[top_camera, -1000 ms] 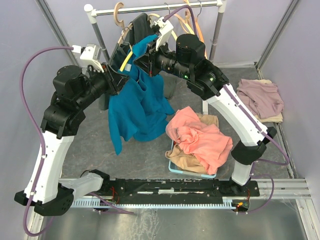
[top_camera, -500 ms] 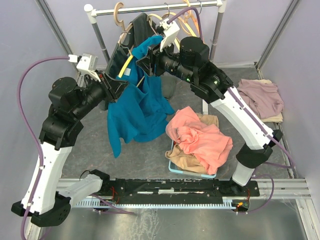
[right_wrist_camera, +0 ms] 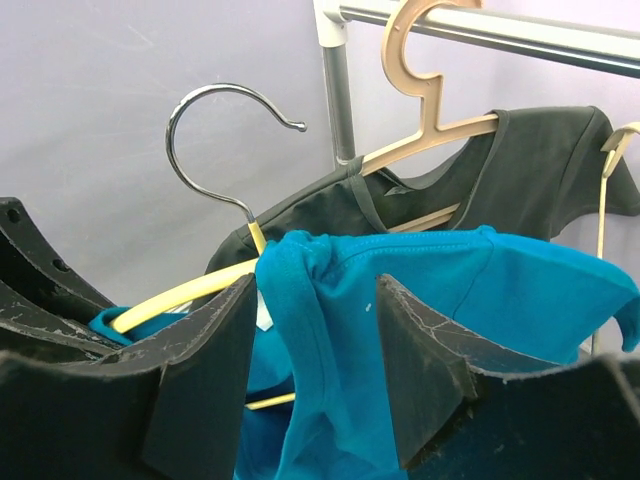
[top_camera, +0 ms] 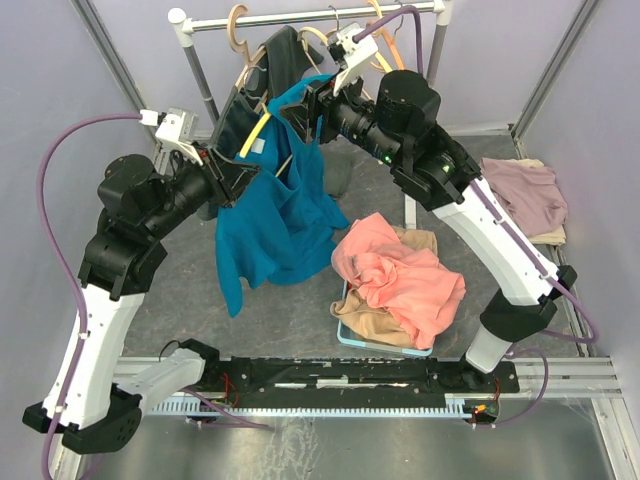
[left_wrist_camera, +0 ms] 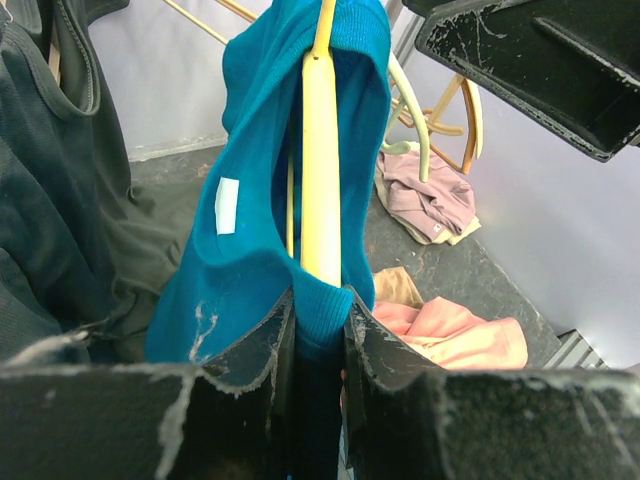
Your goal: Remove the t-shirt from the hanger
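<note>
**Teal t-shirt on yellow hanger, held off the rail between two grippers**

Item: t-shirt (top_camera: 280, 220), teal, draped on a yellow hanger (left_wrist_camera: 320, 170). Its long axis runs downward: collar and shoulders are up at the grippers, and the body and one sleeve trail below the left gripper toward the table (top_camera: 180, 290). A white label shows inside the neck.

Hanger: the yellow arm runs straight out from the left gripper toward the right gripper. The metal hook (right_wrist_camera: 215, 110) rises above the right gripper and catches on nothing.

Left gripper (left_wrist_camera: 318, 300): clenched on teal fabric wrapped over the lower end of the hanger arm.

Right gripper (right_wrist_camera: 315, 290): released, jaws apart. A rolled fold of the teal shoulder lies between them, with a gap on one side.

Behind the right gripper: a black shirt (right_wrist_camera: 520, 170) on a tan hanger (right_wrist_camera: 430, 60), hooked over the metal rail (right_wrist_camera: 500, 25).

Below the right gripper: a pink garment (top_camera: 400, 275) heaped in a shallow basket (top_camera: 345, 335). Well beyond it, to the right, lies a mauve garment (top_camera: 520, 195).
</note>
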Action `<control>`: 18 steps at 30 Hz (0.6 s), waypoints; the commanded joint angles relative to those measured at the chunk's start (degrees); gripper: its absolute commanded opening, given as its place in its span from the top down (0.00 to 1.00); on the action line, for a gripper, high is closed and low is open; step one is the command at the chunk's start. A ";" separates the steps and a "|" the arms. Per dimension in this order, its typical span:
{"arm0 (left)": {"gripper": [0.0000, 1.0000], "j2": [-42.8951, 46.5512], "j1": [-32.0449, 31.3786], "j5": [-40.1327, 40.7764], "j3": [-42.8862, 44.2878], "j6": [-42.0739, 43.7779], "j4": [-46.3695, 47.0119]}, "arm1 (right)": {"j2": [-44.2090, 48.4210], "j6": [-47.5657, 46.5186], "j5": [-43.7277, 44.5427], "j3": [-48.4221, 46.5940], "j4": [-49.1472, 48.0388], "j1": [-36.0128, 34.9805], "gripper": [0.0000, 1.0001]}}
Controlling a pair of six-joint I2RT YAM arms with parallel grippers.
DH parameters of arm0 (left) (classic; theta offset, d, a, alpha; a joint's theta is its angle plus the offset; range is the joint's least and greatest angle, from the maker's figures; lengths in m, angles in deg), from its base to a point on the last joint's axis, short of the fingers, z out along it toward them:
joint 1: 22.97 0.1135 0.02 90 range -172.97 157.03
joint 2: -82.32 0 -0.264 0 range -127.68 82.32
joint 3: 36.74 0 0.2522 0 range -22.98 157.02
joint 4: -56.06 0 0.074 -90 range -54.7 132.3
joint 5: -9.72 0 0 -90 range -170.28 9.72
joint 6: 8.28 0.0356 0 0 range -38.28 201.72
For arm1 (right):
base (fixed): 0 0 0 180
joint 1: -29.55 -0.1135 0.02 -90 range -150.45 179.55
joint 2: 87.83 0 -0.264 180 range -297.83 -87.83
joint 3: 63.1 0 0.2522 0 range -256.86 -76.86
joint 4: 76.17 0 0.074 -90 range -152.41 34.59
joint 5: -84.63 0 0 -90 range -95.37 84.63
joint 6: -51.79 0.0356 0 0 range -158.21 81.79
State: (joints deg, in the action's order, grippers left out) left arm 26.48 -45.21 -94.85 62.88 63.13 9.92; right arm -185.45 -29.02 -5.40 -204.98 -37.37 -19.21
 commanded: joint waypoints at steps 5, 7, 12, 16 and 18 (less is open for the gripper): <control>0.97 -0.55 0.00 -2.26 2.63 0.57 6.36 | -1.37 -1.47 -1.98 -5.14 -2.56 -0.38 0.40; 0.97 -0.83 0.03 -2.47 2.92 0.57 6.20 | -2.12 -1.45 -2.67 -6.05 -2.49 -0.38 0.40; 0.97 -1.28 0.03 -2.70 3.40 0.74 6.19 | -4.40 -1.62 -3.39 -8.61 -1.59 -0.34 0.40; 0.97 -1.68 0.06 -2.99 4.15 0.90 6.23 | -5.45 -1.83 -3.64 -8.82 -1.20 -0.38 0.40; 0.97 -1.86 0.01 -3.24 4.82 0.99 6.19 | -5.78 -2.09 -3.66 -8.82 -0.77 -0.44 0.40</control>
State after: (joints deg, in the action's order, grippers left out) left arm 24.14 -45.21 -95.94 63.56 63.13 9.81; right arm -190.57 -29.72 -8.20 -211.31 -37.44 -19.21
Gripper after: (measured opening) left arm 0.250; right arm 0.599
